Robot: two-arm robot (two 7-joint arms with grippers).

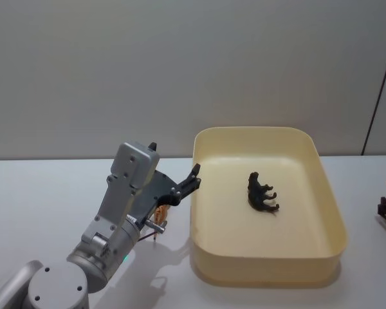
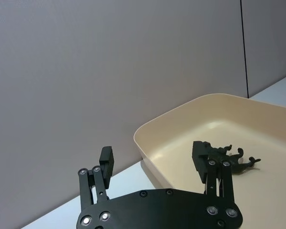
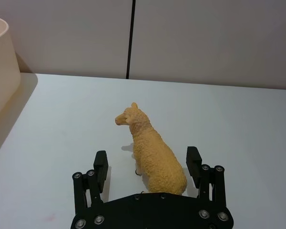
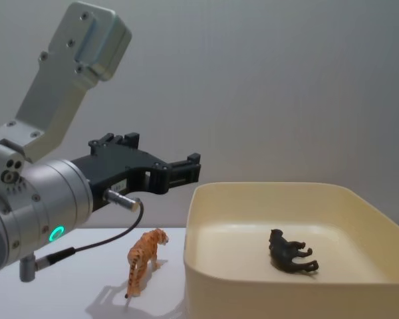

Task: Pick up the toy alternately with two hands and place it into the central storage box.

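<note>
Black toy animal (image 1: 262,193) lies on its side on the floor of the central storage box (image 1: 264,270): 1 toy is delivered. Outside the box, 2 toys stand on the worktop (image 3: 229,119): an orange tiger (image 4: 145,259) just beside the box's left wall, and a tan sheep (image 3: 150,143) well to its right. Left tool (image 2: 152,153) hangs open and empty above the tiger, near the box's left rim. Right tool (image 3: 148,158) is open, with 1 finger on each side of the sheep and no grip yet; the sheep is judged the next pick.
</note>
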